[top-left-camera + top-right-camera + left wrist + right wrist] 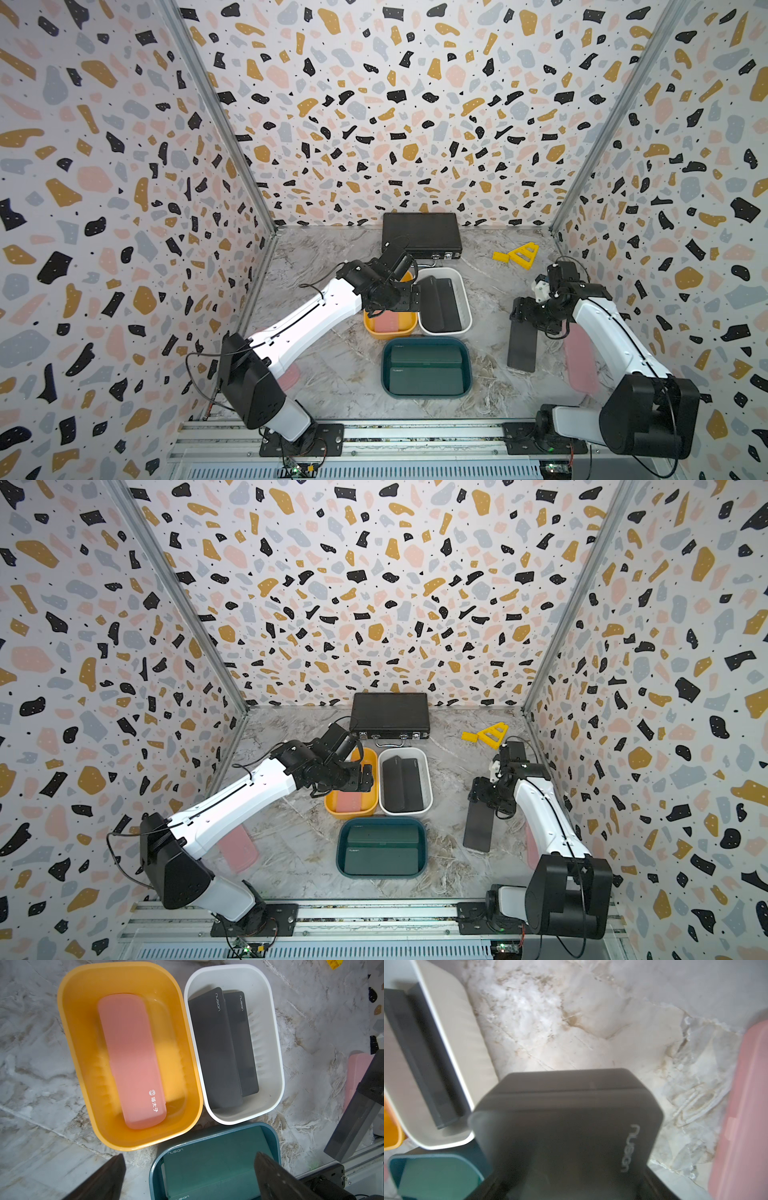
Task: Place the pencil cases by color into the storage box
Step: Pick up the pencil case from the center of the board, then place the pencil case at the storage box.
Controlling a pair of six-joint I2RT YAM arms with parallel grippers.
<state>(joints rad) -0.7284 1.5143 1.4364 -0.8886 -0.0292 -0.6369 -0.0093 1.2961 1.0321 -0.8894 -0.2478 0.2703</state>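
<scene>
Where the left arm (307, 320) crosses the worktop (332, 374), a pink case (286, 376) lies partly hidden beneath it. The left hand (366, 776) hangs wide open over the yellow tub (72, 1043), which holds a second pink case (131, 1059). Just right, the white tub (272, 1043) holds two black cases (216, 1049); nearer, the green tub (385, 370) holds two green cases (426, 374). Farther right, the right hand (520, 319) is clamped on the far end of a third black case (523, 349), beside a third pink case (579, 365).
</scene>
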